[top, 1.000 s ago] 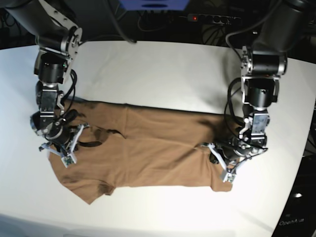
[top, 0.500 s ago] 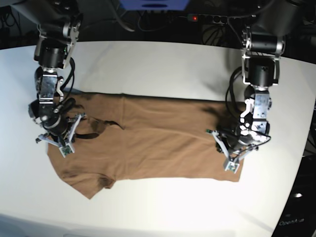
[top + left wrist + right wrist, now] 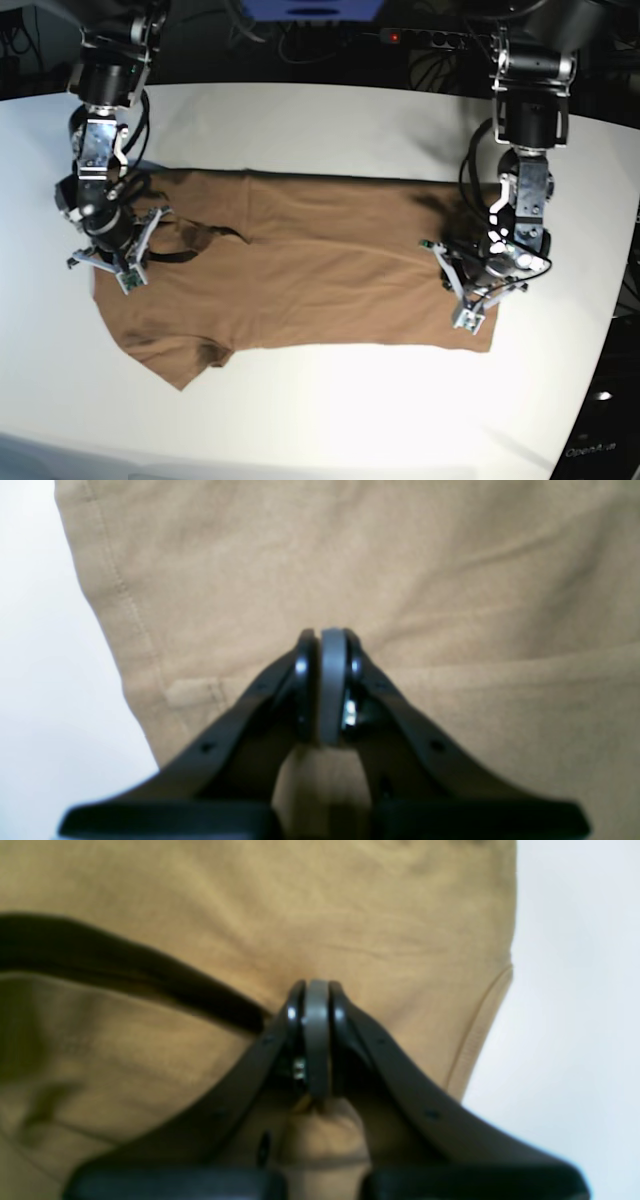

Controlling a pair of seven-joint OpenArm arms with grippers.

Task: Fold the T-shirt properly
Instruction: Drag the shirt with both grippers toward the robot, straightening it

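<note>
While both grippers pinch the T-shirt (image 3: 300, 265), the step in hand looks like drawing it flat across the white tabletop (image 3: 330, 125), and doing it well would mean pulling the two ends evenly so no ripple runs between them. From the base view the cloth lies spread across the middle, the collar end at the left by the right gripper (image 3: 108, 262) and the hem end at the right by the left gripper (image 3: 470, 300).

At the left wrist, the left gripper (image 3: 327, 690) is closed on a pinch of fabric near the stitched hem, bare tabletop to its left.

At the right wrist, the right gripper (image 3: 315, 1040) is likewise clamped on cloth, beside a dark fold, with a seamed edge and tabletop to its right.
</note>
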